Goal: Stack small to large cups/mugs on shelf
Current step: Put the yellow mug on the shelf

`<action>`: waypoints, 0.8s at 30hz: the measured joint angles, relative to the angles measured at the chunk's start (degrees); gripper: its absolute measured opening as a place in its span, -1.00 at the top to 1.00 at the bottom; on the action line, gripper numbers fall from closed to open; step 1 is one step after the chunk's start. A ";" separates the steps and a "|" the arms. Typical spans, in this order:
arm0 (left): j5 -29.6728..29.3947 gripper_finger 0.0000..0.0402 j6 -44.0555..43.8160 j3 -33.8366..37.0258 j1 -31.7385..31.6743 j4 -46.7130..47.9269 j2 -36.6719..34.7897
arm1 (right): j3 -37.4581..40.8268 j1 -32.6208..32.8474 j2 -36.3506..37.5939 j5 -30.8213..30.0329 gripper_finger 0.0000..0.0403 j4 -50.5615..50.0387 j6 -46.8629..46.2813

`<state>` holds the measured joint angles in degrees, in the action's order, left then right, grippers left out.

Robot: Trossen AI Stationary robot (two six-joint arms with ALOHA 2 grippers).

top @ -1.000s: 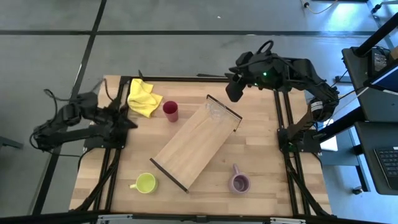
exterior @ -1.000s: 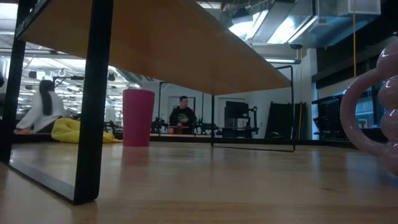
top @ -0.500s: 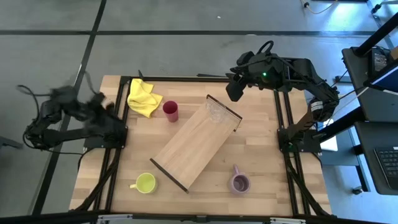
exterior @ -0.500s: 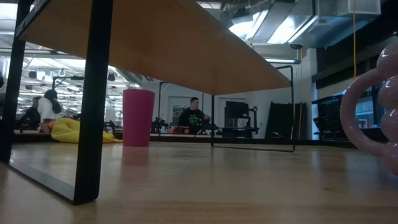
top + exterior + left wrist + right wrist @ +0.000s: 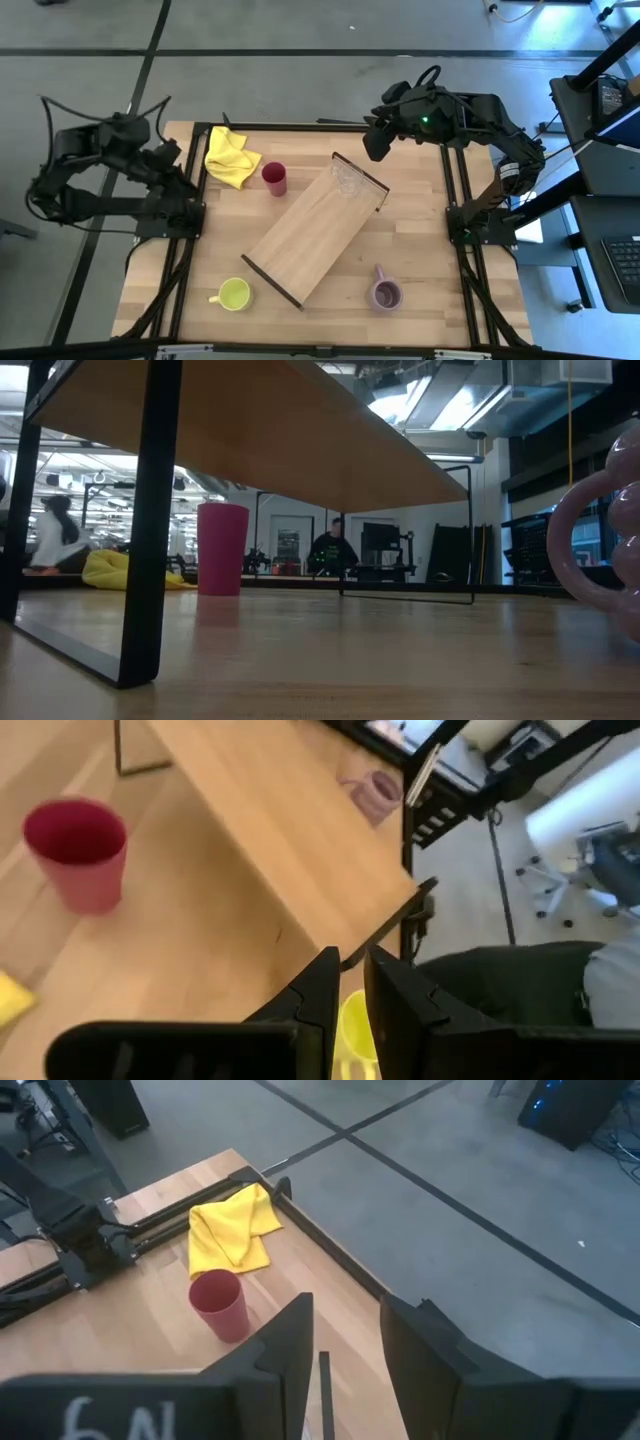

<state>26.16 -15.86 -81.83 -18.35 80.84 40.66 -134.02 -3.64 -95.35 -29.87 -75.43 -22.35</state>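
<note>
The shelf [image 5: 315, 228] lies slantwise in mid-table, its board [image 5: 250, 430] raised on dark end frames [image 5: 150, 520]. The dark red tumbler [image 5: 274, 178] [image 5: 78, 852] stands upright on the table beyond the shelf's left side. On the table near the front edge stand the lime-yellow mug [image 5: 234, 294] and the lilac mug [image 5: 384, 293] [image 5: 600, 540]. My left gripper [image 5: 178, 170] [image 5: 352, 965] hangs over the table's left edge, its fingers a narrow gap apart and empty. At the far right, my right gripper [image 5: 372, 150] [image 5: 345, 1330] hovers high, open and empty.
A yellow cloth [image 5: 230, 155] [image 5: 230, 1230] lies crumpled at the far left corner, beside the tumbler. Dark frame rails run along both sides of the table [image 5: 420, 250]. People move in the room behind the table.
My left arm has risen higher at the table's left edge and folded back, away from the table's middle. The cups, shelf and right arm have kept still.
</note>
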 joint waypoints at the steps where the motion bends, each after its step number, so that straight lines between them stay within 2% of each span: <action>1: 0.92 0.78 0.12 -1.69 0.02 -0.22 0.82 | 0.00 0.02 0.00 0.00 0.40 -0.30 0.04; 3: 3.71 0.78 0.04 -5.32 0.02 -3.59 2.09 | 0.00 0.02 0.00 0.02 0.40 -1.07 0.15; 5: 6.34 0.78 -0.41 -8.71 0.02 -12.88 2.22 | 0.00 0.02 0.00 0.02 0.40 -1.93 0.34; 8: 6.64 0.78 -2.61 -11.34 0.02 -27.88 0.85 | 0.00 0.02 0.00 0.03 0.40 -3.66 1.08; 12: 6.80 0.78 -4.55 -10.12 0.01 -47.44 -3.37 | 0.00 0.02 0.18 2.16 0.40 -3.67 1.68; 15: 11.52 0.78 -4.14 -6.47 -0.57 -63.92 -5.41 | 0.00 0.22 0.44 2.90 0.40 -2.60 1.98; 17: 13.37 0.78 -0.95 -3.98 -1.88 -64.94 -5.79 | 0.00 0.20 0.52 2.96 0.40 -1.43 3.21; 19: 11.19 0.78 3.35 -1.46 -2.40 -58.66 -6.72 | 0.00 0.22 0.61 3.08 0.40 -0.54 4.42; 21: 7.52 0.78 6.52 0.27 -1.87 -57.97 -7.64 | 0.00 0.19 0.81 3.71 0.40 -0.20 4.66; 24: 6.04 0.78 7.32 2.33 -1.18 -58.07 -11.18 | -0.04 0.19 1.14 4.49 0.40 -0.20 4.57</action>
<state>32.20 -8.54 -79.49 -19.53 22.77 29.47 -134.06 -3.44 -94.21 -25.38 -75.64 -17.78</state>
